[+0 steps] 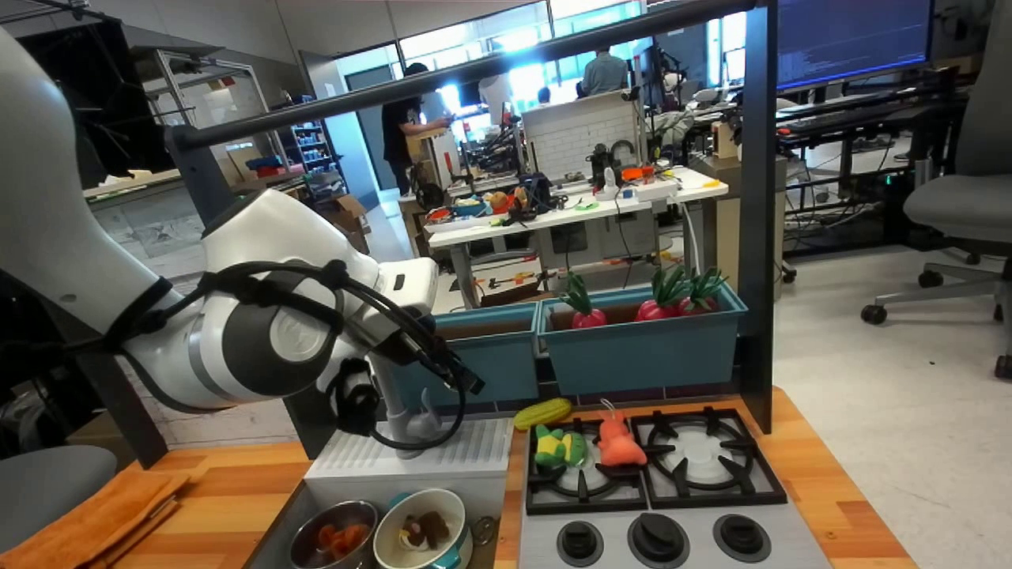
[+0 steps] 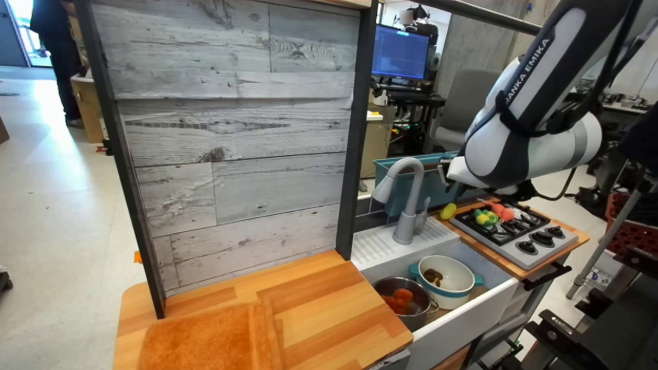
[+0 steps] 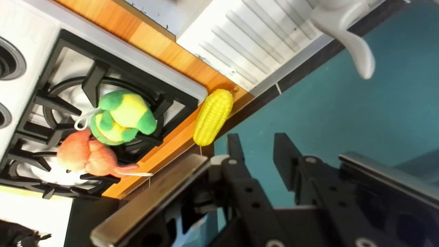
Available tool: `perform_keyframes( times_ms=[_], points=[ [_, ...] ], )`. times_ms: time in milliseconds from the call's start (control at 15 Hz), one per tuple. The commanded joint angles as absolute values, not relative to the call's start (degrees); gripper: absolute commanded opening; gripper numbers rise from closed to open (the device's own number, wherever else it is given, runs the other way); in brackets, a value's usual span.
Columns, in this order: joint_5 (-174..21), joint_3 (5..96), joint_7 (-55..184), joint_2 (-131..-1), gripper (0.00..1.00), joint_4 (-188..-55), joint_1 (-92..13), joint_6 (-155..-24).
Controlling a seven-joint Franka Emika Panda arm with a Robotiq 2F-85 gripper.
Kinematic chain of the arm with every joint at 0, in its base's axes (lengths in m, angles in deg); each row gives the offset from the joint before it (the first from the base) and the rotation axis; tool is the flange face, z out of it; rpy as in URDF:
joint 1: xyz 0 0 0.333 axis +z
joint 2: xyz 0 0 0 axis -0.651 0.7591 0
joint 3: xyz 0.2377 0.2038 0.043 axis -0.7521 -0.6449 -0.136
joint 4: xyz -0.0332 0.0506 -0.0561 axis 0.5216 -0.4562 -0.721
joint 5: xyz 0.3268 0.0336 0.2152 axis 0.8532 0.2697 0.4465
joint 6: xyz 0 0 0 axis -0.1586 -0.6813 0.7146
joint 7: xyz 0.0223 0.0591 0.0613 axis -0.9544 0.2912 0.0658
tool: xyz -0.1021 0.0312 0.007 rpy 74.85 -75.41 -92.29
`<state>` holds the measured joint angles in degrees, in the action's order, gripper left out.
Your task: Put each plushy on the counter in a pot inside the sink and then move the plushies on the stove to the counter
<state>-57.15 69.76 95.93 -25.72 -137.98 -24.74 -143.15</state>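
A green and yellow plushy (image 1: pixel 560 447) and an orange-pink plushy (image 1: pixel 619 442) lie side by side on the stove's (image 1: pixel 617 528) left burner grate. Both also show in the wrist view, green (image 3: pixel 128 113) and pink (image 3: pixel 87 154). In the sink (image 2: pixel 465 329) stand a metal pot (image 2: pixel 420 319) with an orange plushy (image 2: pixel 400 299) in it and a white and teal pot (image 2: pixel 457 297) with a brown plushy (image 2: pixel 433 277) in it. My gripper (image 3: pixel 258 145) is open and empty, raised in front of the teal planter, beyond the plushies.
A yellow corn (image 3: pixel 213 117) lies on the wood strip behind the stove. A grey faucet (image 2: pixel 408 218) rises behind the sink. Teal planters (image 1: pixel 644 356) with radishes (image 1: pixel 589 318) stand at the back. An orange towel (image 2: pixel 205 339) lies on the wooden counter (image 2: pixel 334 293).
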Motion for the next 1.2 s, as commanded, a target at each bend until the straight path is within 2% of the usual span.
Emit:
perform_keyframes(
  times_ms=[0,67,267,467,800,867,1133],
  points=[
    [-52.74,70.96,93.56,-24.49,0.58,-137.73,-23.51,-141.94],
    [-52.10,70.83,93.09,-24.58,0.60,-138.23,-23.71,-141.85],
    [-49.78,72.00,93.56,-23.59,0.82,-138.10,-23.78,-140.73],
    [-47.91,74.91,95.27,-20.34,1.00,-136.45,-23.20,-137.75],
    [-49.05,77.89,99.09,-14.67,1.00,-131.60,-24.21,-132.82],
    [-49.46,77.93,99.60,-13.91,0.83,-130.74,-24.41,-132.53],
    [-50.20,77.43,100.27,-11.33,0.50,-127.33,-24.99,-132.61]
  ],
)
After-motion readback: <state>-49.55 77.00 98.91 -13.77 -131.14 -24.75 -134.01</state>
